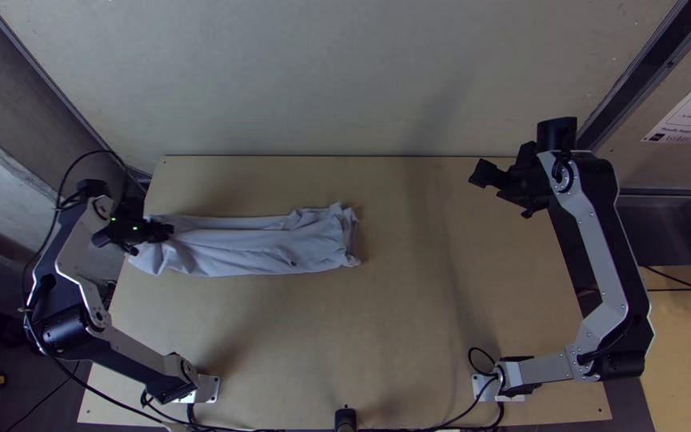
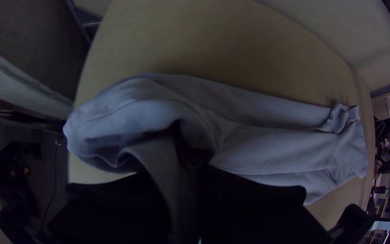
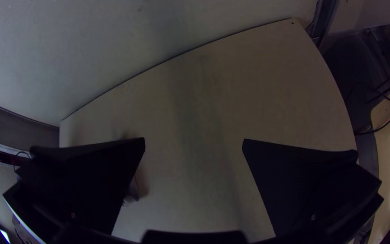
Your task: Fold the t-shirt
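T-shirt [image 1: 265, 244] lies toward ten o'clock from the middle of the wooden table [image 1: 409, 344], drawn out as a long, narrow strip of pale cloth running from nine o'clock to three. Judging by that shape, the lengthwise folding is largely done: one long ridge runs along the strip, with cloth lying on either side of it, though how many layers are stacked cannot be told. It is not a neat job so far. The three o'clock end is crumpled and uneven, and the nine o'clock end is puffed up into a loose loop around the left gripper [image 1: 165, 232], which has a piece of that end loose between its open fingers; whether that piece is hem, sleeve or collar cannot be made out. The right gripper [image 3: 194, 140], its jaws spread wide with no cloth between them, hangs well apart from the shirt, toward two o'clock from the table's middle. What appears to be left is the crosswise folding: bringing the nine o'clock end over toward three, perhaps more than once, to turn the strip into a compact packet. Both ends probably want flattening too, since folding over those rumples would likely leave a lumpy, lopsided result.
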Controlling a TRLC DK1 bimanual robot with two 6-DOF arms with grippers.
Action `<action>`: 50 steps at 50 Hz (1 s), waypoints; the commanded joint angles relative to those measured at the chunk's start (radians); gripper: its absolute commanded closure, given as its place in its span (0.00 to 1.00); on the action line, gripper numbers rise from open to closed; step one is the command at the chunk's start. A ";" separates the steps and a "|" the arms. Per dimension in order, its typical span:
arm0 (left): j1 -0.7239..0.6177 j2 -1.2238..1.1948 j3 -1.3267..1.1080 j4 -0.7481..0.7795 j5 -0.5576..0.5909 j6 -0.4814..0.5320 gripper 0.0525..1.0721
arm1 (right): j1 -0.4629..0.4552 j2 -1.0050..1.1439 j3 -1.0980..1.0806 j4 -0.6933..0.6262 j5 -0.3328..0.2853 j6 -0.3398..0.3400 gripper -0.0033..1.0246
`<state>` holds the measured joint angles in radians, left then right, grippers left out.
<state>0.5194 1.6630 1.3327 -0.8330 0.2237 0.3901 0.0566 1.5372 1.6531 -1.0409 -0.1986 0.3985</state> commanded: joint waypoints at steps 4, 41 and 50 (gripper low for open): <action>0.027 -0.048 0.137 -0.117 -0.032 0.075 0.97 | -0.009 -0.054 -0.061 0.028 -0.002 0.003 0.04; -0.674 -0.068 0.283 -0.281 -0.420 -0.224 0.98 | -0.078 -0.137 -0.159 0.051 -0.002 0.003 0.04; -0.803 0.006 0.303 -0.272 -0.457 -0.312 0.98 | -0.093 -0.163 -0.199 0.051 -0.002 0.005 0.04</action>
<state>-0.2291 1.6344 1.6051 -1.1015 -0.2218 0.1402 -0.0212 1.4021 1.4841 -0.9913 -0.1989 0.3988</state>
